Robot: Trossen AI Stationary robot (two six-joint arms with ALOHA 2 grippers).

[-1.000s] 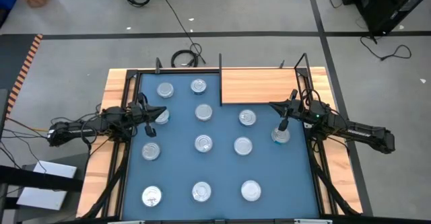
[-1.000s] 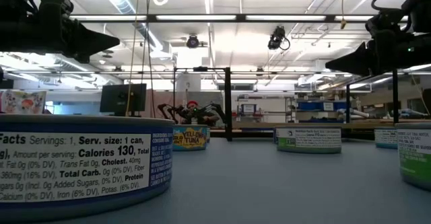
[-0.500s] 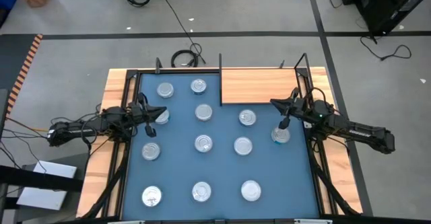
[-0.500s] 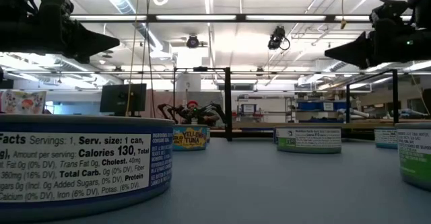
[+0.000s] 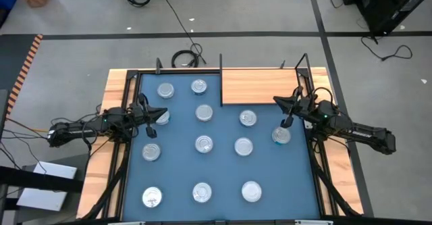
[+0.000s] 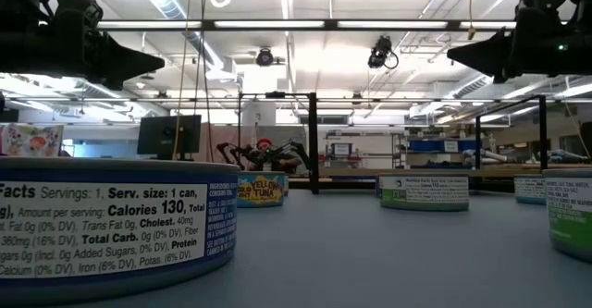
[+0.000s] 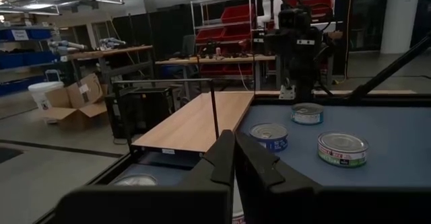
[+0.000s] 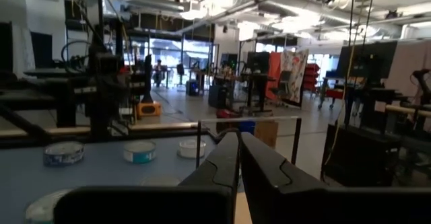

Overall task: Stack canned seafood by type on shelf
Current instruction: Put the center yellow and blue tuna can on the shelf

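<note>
Moved a little since a second ago: right gripper [image 5: 278, 103], now higher in the low view; left gripper [image 5: 162, 112] just as before. From above: twelve tins [image 5: 204, 144] spread over the blue mat [image 5: 179, 167], none on the wooden shelf [image 5: 260, 86], which sits bare at the far right corner. Left gripper at the left side, right over one tin [image 5: 160, 117]. Right gripper near the shelf's front edge, above the mat, close to a tin [image 5: 281, 136]. From table height: big tin [image 6: 111, 220] up close with food facts on its label, more tins [image 6: 424, 192] farther back, both grippers hanging high, touching nothing. From the left wrist: fingers [image 7: 222, 158] pressed together, holding nothing, shelf [image 7: 199, 122] and three tins [image 7: 342, 148] ahead. From the right wrist: fingers [image 8: 227, 158] pressed together too, holding nothing, tins [image 8: 64, 153] on the mat beyond.
</note>
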